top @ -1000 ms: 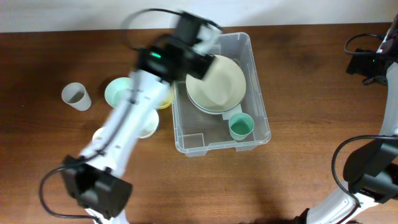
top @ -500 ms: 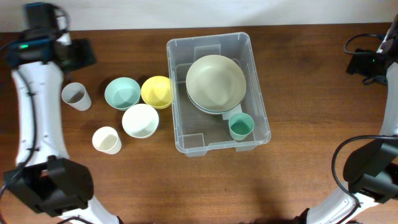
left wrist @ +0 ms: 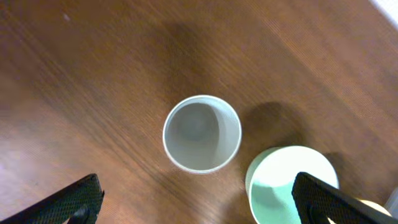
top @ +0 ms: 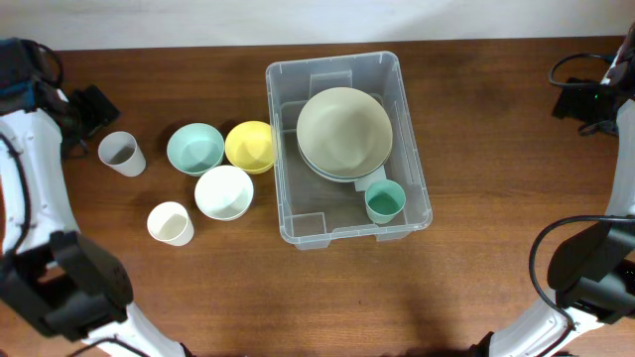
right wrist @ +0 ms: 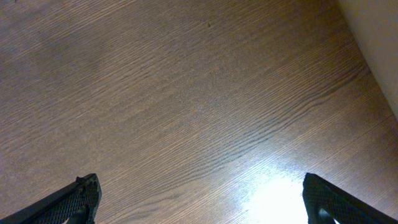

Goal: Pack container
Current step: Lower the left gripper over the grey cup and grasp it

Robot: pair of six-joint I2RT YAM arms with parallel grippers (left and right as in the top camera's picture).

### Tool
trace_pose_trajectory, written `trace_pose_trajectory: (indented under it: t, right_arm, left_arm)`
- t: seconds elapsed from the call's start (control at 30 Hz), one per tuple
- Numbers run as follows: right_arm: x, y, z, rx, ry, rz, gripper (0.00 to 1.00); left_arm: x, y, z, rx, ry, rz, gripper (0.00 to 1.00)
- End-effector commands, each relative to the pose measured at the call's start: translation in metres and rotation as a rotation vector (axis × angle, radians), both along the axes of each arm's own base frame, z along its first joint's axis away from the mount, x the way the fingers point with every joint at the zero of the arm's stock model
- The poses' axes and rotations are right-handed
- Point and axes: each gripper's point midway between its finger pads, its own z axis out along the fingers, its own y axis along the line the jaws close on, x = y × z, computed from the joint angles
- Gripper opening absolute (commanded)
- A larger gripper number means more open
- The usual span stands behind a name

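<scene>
Grey rectangular plastic container (top: pixel 332 61) holds stacked pale-green bowls (top: pixel 344 129) and a green cup (top: pixel 385 201); five others wait outside. Left tool (left wrist: pixel 196 190) spread, empty, grey plastic cup (left wrist: pixel 201 133) just ahead.

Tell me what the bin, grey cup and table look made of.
Bin: grey plastic, with opaque walls and a moulded rim.
Grey cup: likely matte plastic, with a thin, even rim and no shine.
Table: wood or wood-look laminate, going by its grain; a glare patch suggests a slight sheen.
</scene>
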Motion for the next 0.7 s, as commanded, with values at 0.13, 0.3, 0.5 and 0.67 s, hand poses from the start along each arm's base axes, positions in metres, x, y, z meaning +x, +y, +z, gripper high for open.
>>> trace_pose_trajectory:
  t: [0.13, 0.3, 0.5, 0.67]
  right_arm:
    - [-0.001, -0.004, 0.000, -0.011, 0.003, -0.017, 0.99]
    - [-0.001, -0.004, 0.000, -0.011, 0.003, -0.018, 0.99]
    - [-0.001, -0.004, 0.000, -0.011, 0.003, -0.017, 0.99]
    - [-0.001, -0.004, 0.000, -0.011, 0.003, -0.018, 0.99]
  left_arm:
    - [0.000, 0.004, -0.062, -0.081, 0.115, 0.050, 0.99]
    - [-0.002, 0.005, -0.086, -0.097, 0.166, 0.055, 0.99]
    - [-0.006, 0.008, -0.114, -0.113, 0.220, 0.066, 0.99]
    - [-0.010, 0.013, -0.118, -0.096, 0.240, 0.078, 0.85]
